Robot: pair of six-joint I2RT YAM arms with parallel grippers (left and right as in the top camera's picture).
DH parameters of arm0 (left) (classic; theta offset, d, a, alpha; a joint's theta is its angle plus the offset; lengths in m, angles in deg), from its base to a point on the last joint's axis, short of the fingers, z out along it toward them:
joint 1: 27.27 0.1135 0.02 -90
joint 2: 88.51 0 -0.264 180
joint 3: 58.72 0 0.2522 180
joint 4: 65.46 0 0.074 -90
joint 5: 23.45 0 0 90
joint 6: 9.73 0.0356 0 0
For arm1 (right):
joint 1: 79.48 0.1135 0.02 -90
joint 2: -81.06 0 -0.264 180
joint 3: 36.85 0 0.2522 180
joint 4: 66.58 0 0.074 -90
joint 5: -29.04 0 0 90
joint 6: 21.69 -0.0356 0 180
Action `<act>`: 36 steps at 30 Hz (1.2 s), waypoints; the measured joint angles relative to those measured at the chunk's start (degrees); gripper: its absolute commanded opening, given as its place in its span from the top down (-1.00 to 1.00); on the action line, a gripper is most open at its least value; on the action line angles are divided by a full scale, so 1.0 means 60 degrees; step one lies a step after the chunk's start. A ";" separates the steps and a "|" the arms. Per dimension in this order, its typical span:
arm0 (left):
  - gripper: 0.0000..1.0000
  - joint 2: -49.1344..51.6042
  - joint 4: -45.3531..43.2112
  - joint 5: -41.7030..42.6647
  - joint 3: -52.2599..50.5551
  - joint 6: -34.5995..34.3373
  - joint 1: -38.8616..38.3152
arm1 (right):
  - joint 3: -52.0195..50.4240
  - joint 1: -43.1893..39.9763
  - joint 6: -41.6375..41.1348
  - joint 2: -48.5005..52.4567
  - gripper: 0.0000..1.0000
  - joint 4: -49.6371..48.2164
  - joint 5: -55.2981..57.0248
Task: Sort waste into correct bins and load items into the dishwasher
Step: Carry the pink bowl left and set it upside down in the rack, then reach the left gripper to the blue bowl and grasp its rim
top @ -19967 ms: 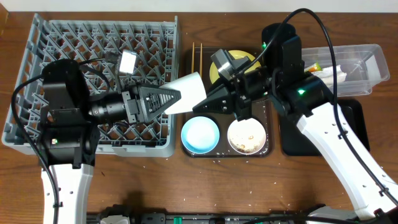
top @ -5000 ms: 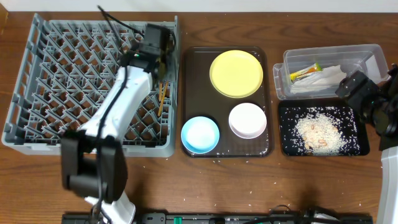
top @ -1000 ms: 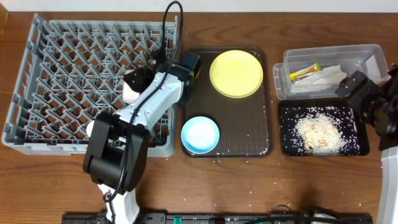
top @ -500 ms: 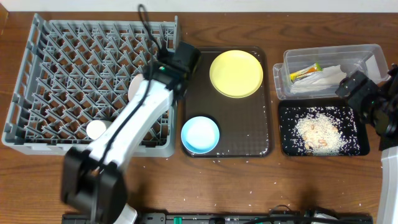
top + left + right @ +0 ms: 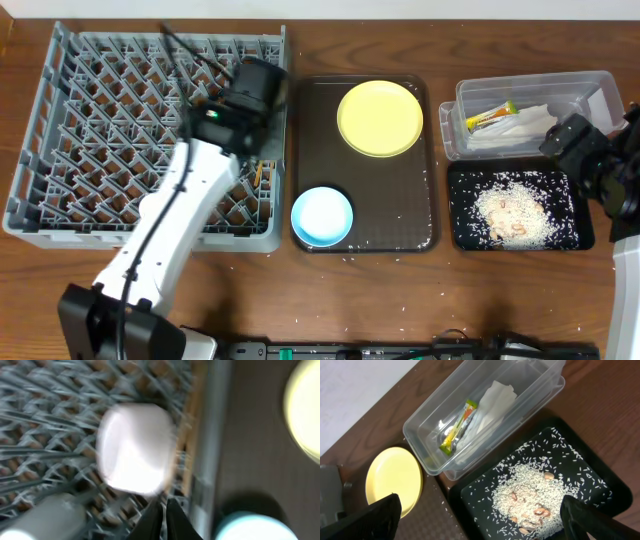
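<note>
Dish rack point(image 5: 100, 110): large grey peg lattice filling the left of the table point(image 5: 400, 300), its right wall just beside the brown serving tray point(image 5: 400, 210).
Left gripper point(image 5: 161, 510): over the rack's right side, fingers drawn close together with nothing between them.
Left arm point(image 5: 180, 220): runs diagonally from the near table edge across the rack's near edge.
White bowl point(image 5: 135, 447): in the rack, near its right wall. It shows only as a blurred shape in the left wrist view, because the arm covers it from overhead.
Chopsticks point(image 5: 258, 178): lying in the rack along its right wall.
Serving tray: yellow plate point(image 5: 380, 118) at the far end, light blue bowl point(image 5: 322, 215) at the near left corner, and the near right part bare.
Clear tub point(image 5: 585, 92): far right, its near wall just beside the black tray point(image 5: 465, 232).
Tub contents: in the right wrist view, the wrapper point(image 5: 459, 427) lies beside the napkin point(image 5: 492, 400).
Rice crumbs point(image 5: 510, 212): heaped in the middle of the black tray, with brownish bits visible in the right wrist view.
Right gripper point(image 5: 480, 507): spread wide and holding nothing, above the right ends of the two bins.
Open room: a bare strip of wood along the near edge, dotted with stray crumbs, and a narrow gap of wood between the serving tray and the bins.
Surface: dark brown wood, with a pale strip beyond the far edge.
</note>
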 measured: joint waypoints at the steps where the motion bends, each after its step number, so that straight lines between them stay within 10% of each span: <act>1: 0.85 0.0022 -0.0157 -0.0004 0.0000 -0.0004 0.0375 | 0.0000 0.0004 0.0000 0.0000 -0.98 0.0000 -0.0007; 11: 0.85 0.1384 -0.1188 0.1107 -0.0018 0.1089 0.2452 | 0.0000 0.0004 0.0000 0.0000 -0.99 -0.0004 -0.0004; 36: 0.85 0.0233 0.0240 0.4554 -0.0095 0.1621 0.0699 | 0.0000 0.0000 0.0000 0.0000 -0.99 0.0000 -0.0004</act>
